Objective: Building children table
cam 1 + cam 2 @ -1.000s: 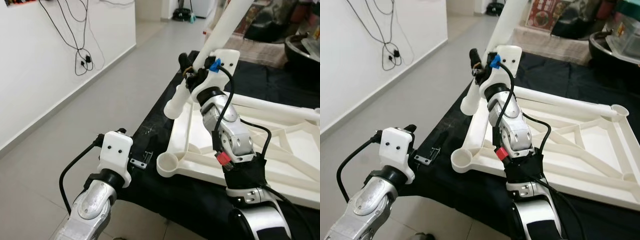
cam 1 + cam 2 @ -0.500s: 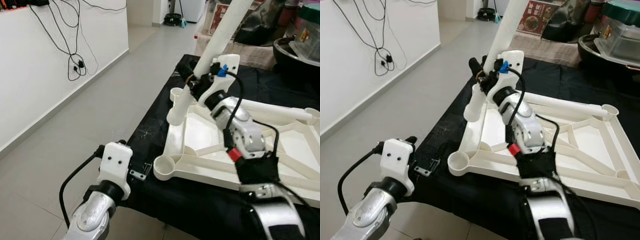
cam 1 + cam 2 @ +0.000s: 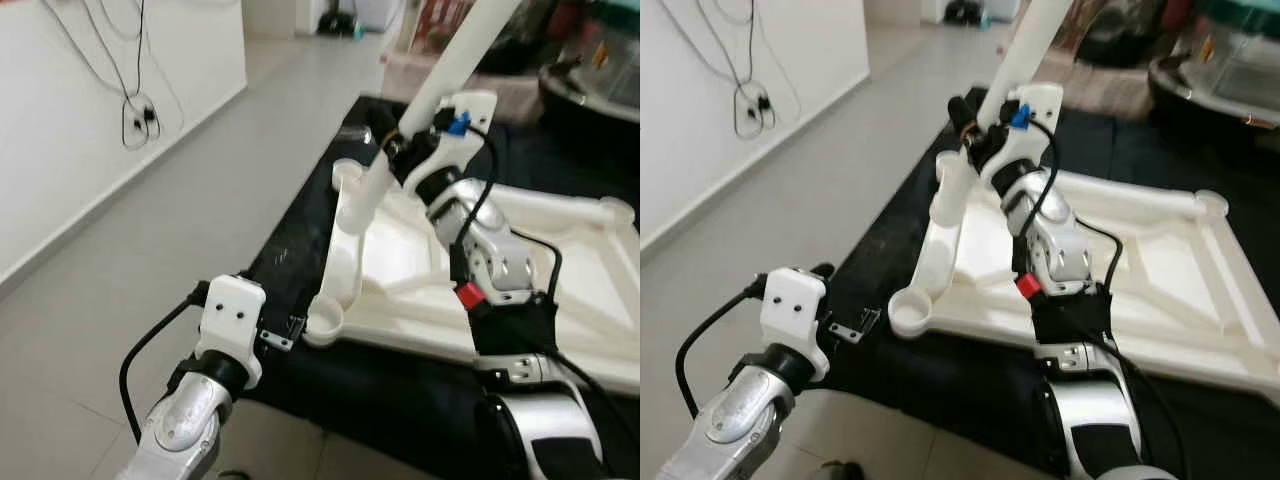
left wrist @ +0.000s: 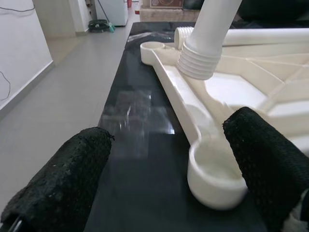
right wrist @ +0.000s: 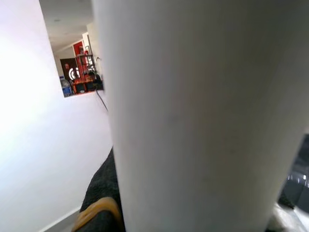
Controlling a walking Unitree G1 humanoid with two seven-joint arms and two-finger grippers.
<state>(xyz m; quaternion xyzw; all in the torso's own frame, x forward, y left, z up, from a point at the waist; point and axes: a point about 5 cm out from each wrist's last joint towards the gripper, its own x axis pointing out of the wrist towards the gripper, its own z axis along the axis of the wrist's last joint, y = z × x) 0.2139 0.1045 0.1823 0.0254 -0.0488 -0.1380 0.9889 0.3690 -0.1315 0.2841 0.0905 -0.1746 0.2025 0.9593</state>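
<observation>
Between the right gripper's jaws sits the long white plastic table leg, clamped tight and tilted, its upper length rising past the jaws toward the top of the head views. Its ribbed lower end hangs just below those jaws, above the near edge of the white plastic table frame and apart from it. That frame lies flat and upside down on the black surface, with its ribs facing up and round corner sockets at its ends. In the right wrist view the leg stands right against the camera, with a black finger pad pressed to its side.

Ahead of the left gripper's jaws, which stand wide with nothing held, is the nearest round white corner socket. It lies close to one black finger and is not touched; the other finger hangs over the black surface. The far corner socket lies well beyond these jaws, along the same frame rail.

Just beside the near socket, a small metal bracket is part of the left gripper. Black cables hang on the white wall well off to the left of both grippers.
</observation>
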